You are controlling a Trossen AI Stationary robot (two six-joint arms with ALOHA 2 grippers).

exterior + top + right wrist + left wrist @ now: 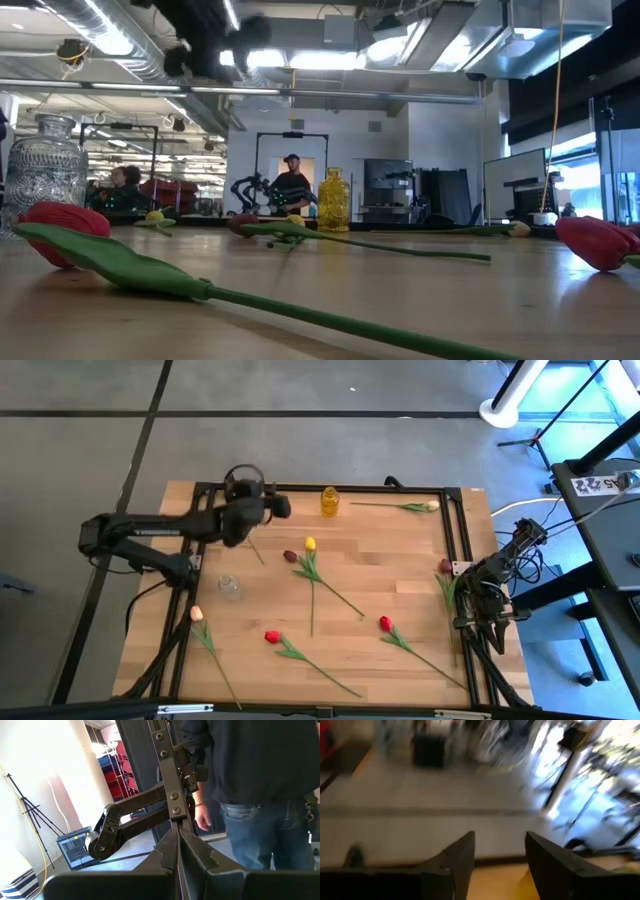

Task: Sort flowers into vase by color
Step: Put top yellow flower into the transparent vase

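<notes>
Pale wooden table [400, 560] with a smooth plank grain; clear cut-glass vase [45, 165]; glossy yellow glass vase [330, 501].

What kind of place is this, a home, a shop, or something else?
Most likely a robotics lab or workshop: two arms are mounted at a wooden table on a bare concrete floor, exposed ducts run overhead, and people work among equipment behind.

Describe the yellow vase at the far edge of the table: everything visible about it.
The yellow vase is small, made of see-through amber-yellow glass or plastic with a patterned surface, a rounded body and a narrower neck, as the low view shows. It stands upright on the wooden table near the middle of the far edge. No flower shows in it, and nothing touches it. The left gripper is moving high above the table, off to the left of it, fingers open.
</notes>
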